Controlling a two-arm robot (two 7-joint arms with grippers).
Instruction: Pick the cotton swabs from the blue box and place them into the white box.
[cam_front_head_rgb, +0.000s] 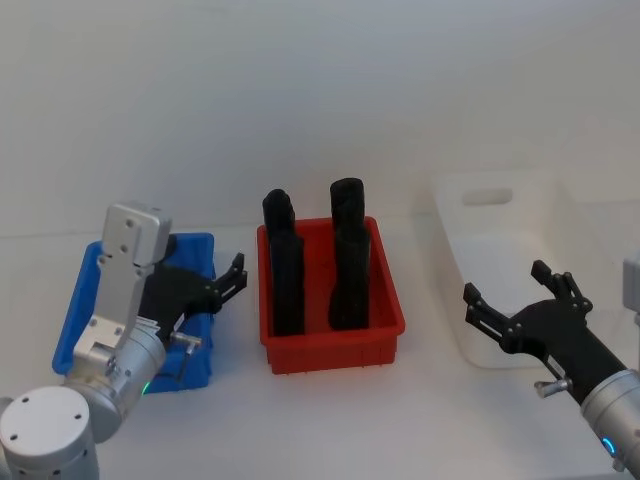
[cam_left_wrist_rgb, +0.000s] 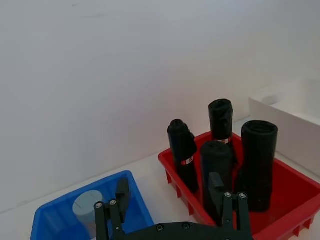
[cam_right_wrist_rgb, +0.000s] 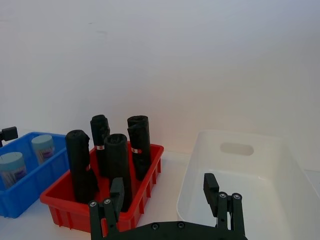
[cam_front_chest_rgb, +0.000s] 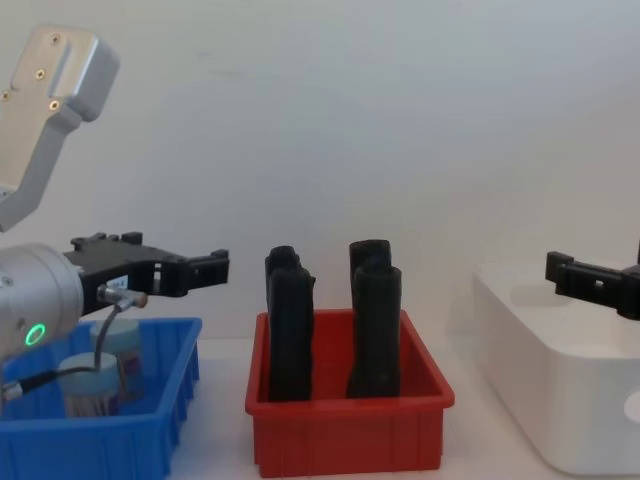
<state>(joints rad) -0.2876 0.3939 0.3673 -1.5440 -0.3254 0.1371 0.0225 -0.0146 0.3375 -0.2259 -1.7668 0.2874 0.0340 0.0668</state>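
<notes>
Table (cam_front_head_rgb: 330, 420): white surface carrying three containers in a row.

White box (cam_front_head_rgb: 445, 270): largest container, on the robot's right end of the row. Its visible interior holds nothing.

Red bin (cam_front_head_rgb: 330, 350): centre of the row, between the white box and the blue box, apart from both.

Blue box (cam_front_head_rgb: 72, 320): left end of the row. In the head view the left arm covers most of it.

Right gripper (cam_front_head_rgb: 505, 282): positioned at the near left corner of the white box, above its rim level, as seen in the chest view. Fingers (cam_right_wrist_rgb: 117, 190) are spread wide with nothing between them.

Left gripper (cam_left_wrist_rgb: 168, 190): raised above the blue box, pointing toward the red bin. Fingers (cam_left_wrist_rgb: 122, 192) are spread wide with nothing between them, clear of the tubs below.

Black rolls (cam_right_wrist_rgb: 116, 160): four, standing upright inside the red bin, rising well above its rim.

Cotton swabs (cam_right_wrist_rgb: 11, 169): two clear tubs with pale blue lids, both upright inside the blue box. In the chest view they sit just below the left gripper, one nearer the front wall and one behind it.
</notes>
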